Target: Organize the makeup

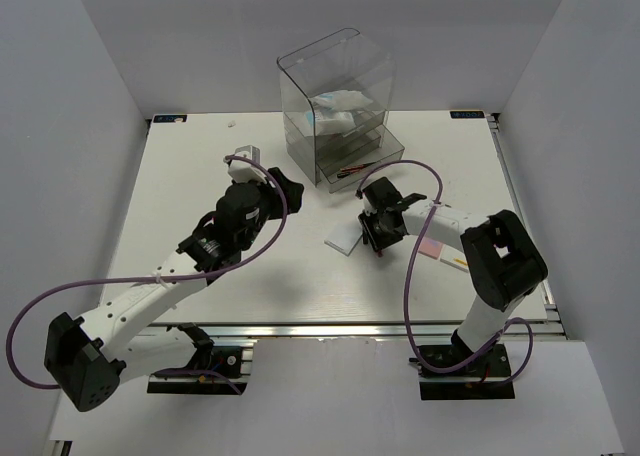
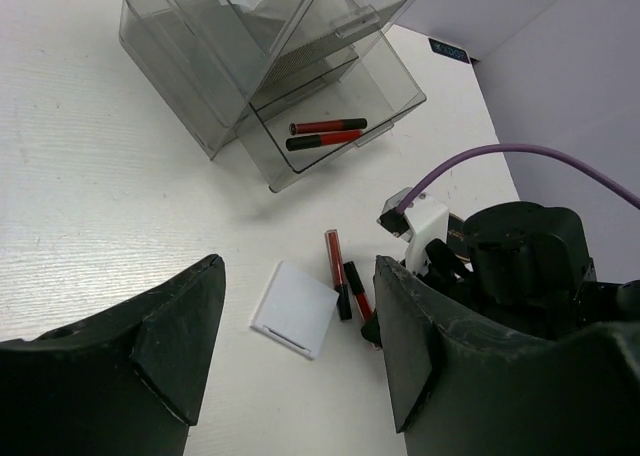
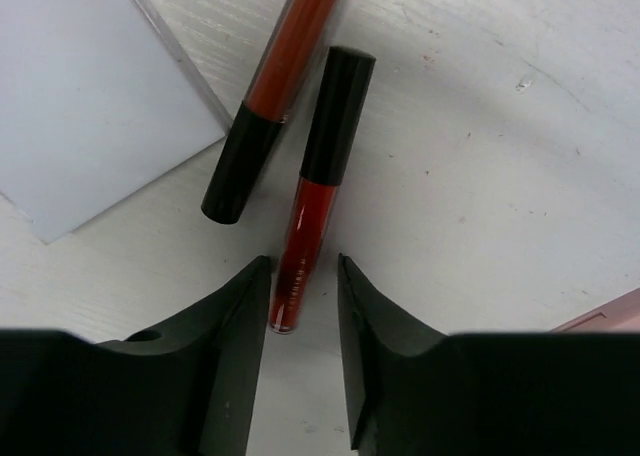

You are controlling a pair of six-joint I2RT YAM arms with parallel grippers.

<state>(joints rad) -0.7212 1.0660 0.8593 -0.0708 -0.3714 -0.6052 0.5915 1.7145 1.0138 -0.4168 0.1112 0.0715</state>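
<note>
Right fingers (image 3: pixel 225 366) narrowly straddle the slim red tube with black cap (image 3: pixel 310 186) on the tabletop (image 3: pixel 480 156); left fingers (image 2: pixel 170 346) spread wide, empty.

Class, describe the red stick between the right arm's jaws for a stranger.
In front of the clear drawer box lies a white card. Two red-and-black sticks lie beside it; yours is the stick farther from the card, red end between the right arm's jaws.
</note>
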